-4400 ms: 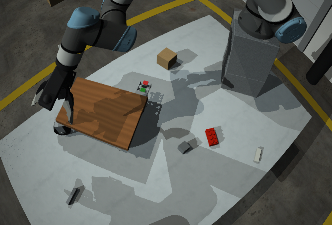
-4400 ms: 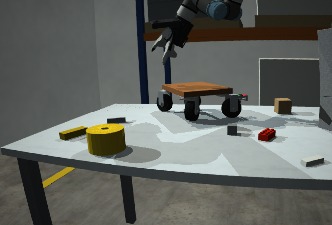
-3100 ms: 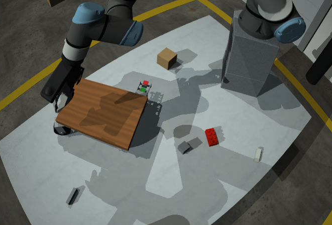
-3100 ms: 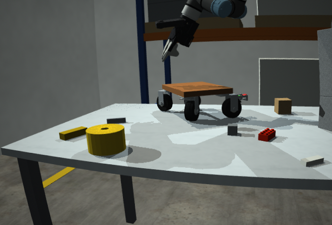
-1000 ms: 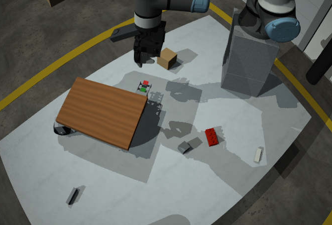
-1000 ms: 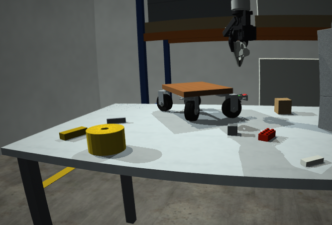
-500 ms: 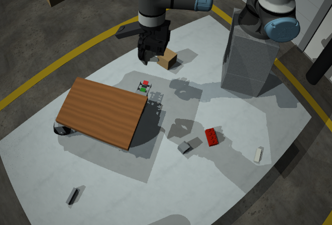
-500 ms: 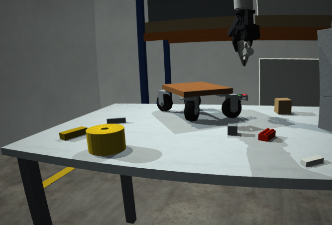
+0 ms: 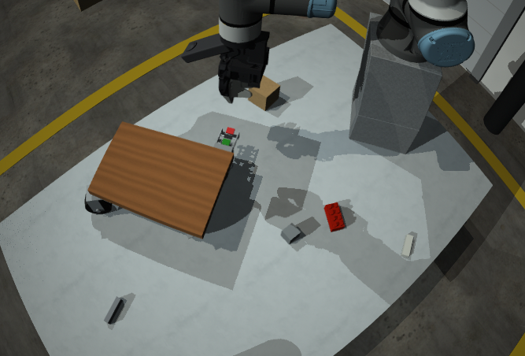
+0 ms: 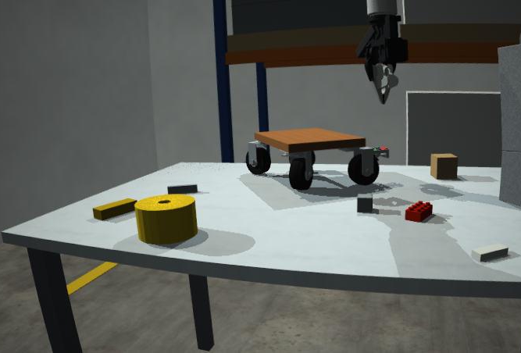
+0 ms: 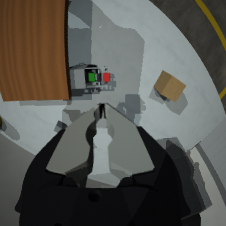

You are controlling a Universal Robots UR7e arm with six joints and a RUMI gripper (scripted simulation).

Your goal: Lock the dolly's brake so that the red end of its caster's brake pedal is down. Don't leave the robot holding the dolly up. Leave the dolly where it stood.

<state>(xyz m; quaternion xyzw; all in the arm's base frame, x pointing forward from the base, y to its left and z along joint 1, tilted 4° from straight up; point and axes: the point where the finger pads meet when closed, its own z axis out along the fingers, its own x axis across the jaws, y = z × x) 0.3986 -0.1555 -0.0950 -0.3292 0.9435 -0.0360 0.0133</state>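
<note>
My end effector point(image 10: 383, 98) is closed on nothing, jaws pinched together, hanging well above the counter point(image 10: 269, 233). Brake pedal point(image 9: 228, 136) sits below it at the dolly point(image 9: 162, 176) corner, red end outward, green end toward the deck. Dolly stands on its casters. Tan cube point(image 9: 264, 92) near the pedal. I read no labels or writing anywhere.
</note>
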